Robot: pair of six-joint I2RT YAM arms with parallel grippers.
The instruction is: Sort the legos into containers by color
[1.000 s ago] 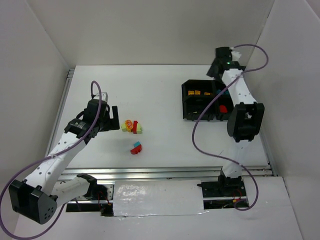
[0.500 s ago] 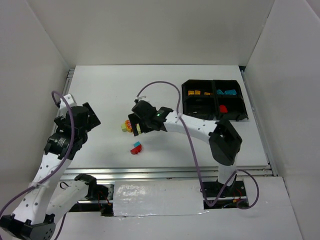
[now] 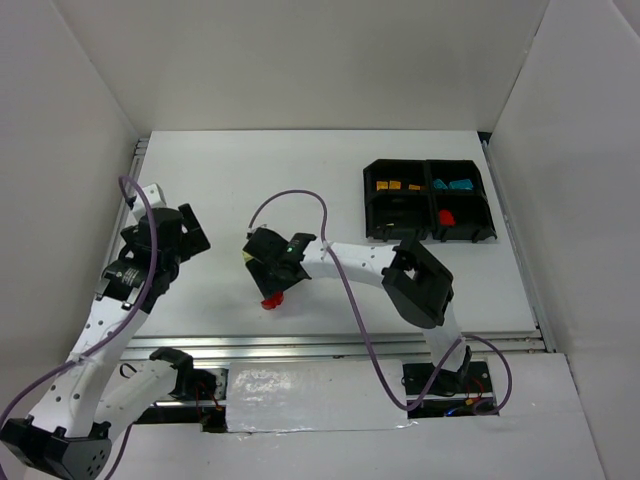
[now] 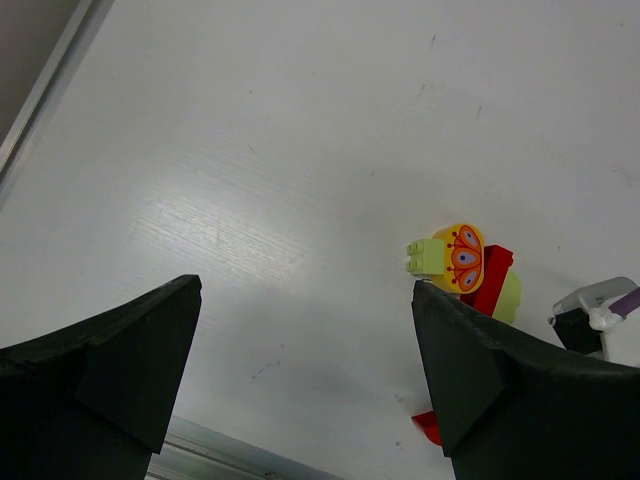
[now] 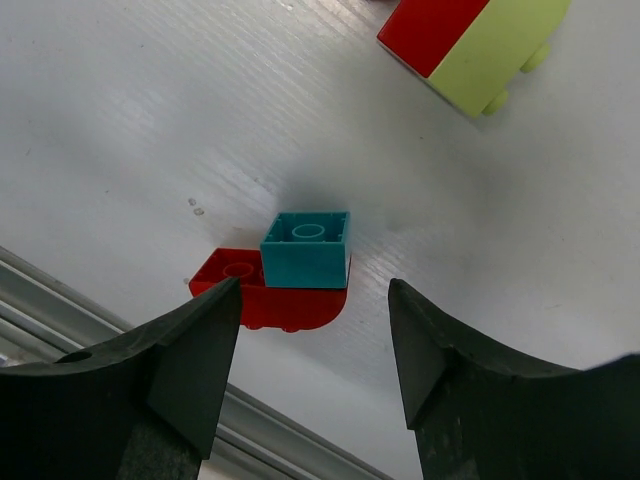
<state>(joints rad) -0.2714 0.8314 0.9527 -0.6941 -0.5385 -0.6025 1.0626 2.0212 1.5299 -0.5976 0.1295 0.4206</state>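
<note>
A teal brick sits on top of a red brick on the white table. My right gripper hovers just over this pair, open, with the jaws partly apart and the teal brick between them. In the top view the right gripper covers the teal brick, and only the red brick shows below it. A cluster of yellow, red and pale green legos lies just beyond. My left gripper stands open well to the left of the cluster, holding nothing. The black tray is at the back right.
In the tray, orange bricks lie in the back-left compartment, teal ones in the back-right, and a red one in the front-right. A metal rail runs along the table's near edge. White walls enclose three sides.
The right arm swung from the tray across to the loose bricks, came down over the teal and red pair, and its jaws narrowed. The left arm drew back to the left.
</note>
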